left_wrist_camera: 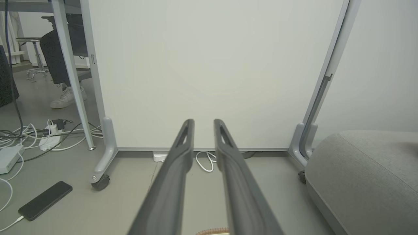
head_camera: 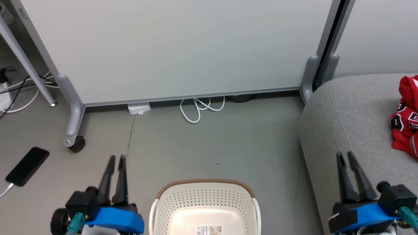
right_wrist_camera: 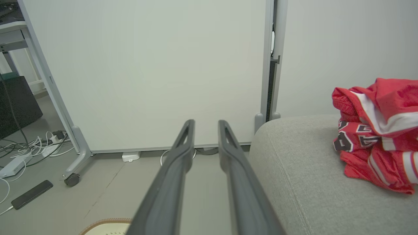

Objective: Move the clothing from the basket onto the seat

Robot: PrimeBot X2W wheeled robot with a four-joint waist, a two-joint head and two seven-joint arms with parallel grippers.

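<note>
The clothing (head_camera: 406, 117) lies heaped on the seat (head_camera: 346, 124) and the basket (head_camera: 205, 195) looks empty, so keep your left gripper (head_camera: 117, 157) and right gripper (head_camera: 345, 153), both half-open and holding nothing, clear of both.

Clothing (head_camera: 406, 117): far right of the head view, cut by the right edge; lettering folded over, unreadable.
Seat (head_camera: 343, 130): runs off the right and bottom edges.
Basket (head_camera: 205, 195): near half cut by the bottom edge; floor label (head_camera: 209, 229) too small to read.
Left gripper (head_camera: 117, 158): fingertips blurred, lower left of the head view.
Person's shoe (left_wrist_camera: 65, 98): upper left of the left wrist view, partly behind a table leg (left_wrist_camera: 72, 75); the body above is unclear.
</note>
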